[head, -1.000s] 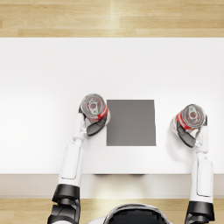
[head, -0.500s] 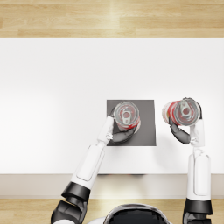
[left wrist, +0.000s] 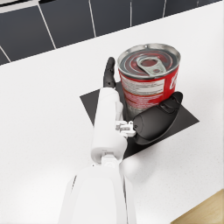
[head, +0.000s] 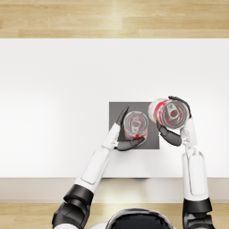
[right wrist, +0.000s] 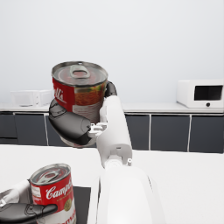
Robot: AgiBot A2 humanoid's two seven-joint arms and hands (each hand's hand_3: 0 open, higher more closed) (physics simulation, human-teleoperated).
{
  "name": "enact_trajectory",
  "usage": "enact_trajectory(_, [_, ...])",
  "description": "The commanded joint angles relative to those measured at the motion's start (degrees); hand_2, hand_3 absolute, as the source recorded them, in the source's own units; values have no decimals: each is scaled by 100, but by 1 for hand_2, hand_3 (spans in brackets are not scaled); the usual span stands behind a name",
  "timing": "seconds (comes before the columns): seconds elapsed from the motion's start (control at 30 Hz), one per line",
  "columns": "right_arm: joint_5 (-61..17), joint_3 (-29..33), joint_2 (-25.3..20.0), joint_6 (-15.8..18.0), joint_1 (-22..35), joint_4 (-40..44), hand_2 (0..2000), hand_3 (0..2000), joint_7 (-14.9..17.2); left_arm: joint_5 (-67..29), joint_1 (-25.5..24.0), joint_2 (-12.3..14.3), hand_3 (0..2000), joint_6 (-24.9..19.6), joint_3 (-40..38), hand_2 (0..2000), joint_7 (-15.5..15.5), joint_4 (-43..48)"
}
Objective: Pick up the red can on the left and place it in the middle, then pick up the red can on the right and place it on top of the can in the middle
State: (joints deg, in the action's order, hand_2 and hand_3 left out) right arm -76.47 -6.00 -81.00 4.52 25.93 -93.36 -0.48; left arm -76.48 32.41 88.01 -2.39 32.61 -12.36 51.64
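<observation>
White smooth forearms, dark glossy fingers [left wrist: 157,120], black elbow joints.

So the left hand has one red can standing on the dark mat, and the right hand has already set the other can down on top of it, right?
Not quite. The left hand does have one red can standing on the dark mat. But the right hand holds the other can in the air, off to one side and above the first, not on it. The right wrist view shows the gap between them.

Right can [head: 168,114] now nearer middle can [head: 135,125].
</observation>
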Motion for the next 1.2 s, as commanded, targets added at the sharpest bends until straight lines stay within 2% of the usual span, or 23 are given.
enact_trajectory(0.03, [0,-400,-130,-2,363,66,2000,1520,1,0,-550,-322,0,54,-419,0,198,1494])
enact_trajectory(0.07, [0,-460,-170,-2,438,120,2000,1520,-2,1,-774,-433,0,93,-606,0,493,2010])
enact_trajectory(0.13, [0,-509,-196,-3,441,168,2000,1520,-3,1,-1043,-542,0,154,-988,0,856,2684])
enact_trajectory(0.2, [0,-599,-252,-5,524,229,2000,1520,855,2,-1279,-625,0,189,-1412,0,1041,3316])
enact_trajectory(0.27, [0,-670,-303,6,590,297,2000,1520,1415,3,-1450,-672,0,214,-1740,0,1136,3651])
enact_trajectory(0.33, [0,-741,-364,1,689,472,2000,1520,1700,4,-1598,-706,0,226,-1989,0,1185,3859])
enact_trajectory(0.4, [0,-782,-405,1,738,625,2000,1520,1847,5,-1694,-710,0,233,-2197,0,1210,3912])
enact_trajectory(0.57, [0,-870,-450,-37,708,846,2000,1520,1970,5,-1769,-688,0,238,-2408,0,1232,3986])
enact_trajectory(0.87, [0,-1012,-437,-34,409,996,2000,1520,1995,5,-1761,-612,0,240,-2551,0,1236,4042])
enact_trajectory(1.17, [5,-925,-442,-297,204,856,2000,1520,1945,6,-1787,-549,0,240,-2634,0,1237,4084])
enact_trajectory(1.2, [5,-934,-433,-324,157,856,639,1193,1950,6,-1787,-542,0,240,-2641,0,1237,4084])
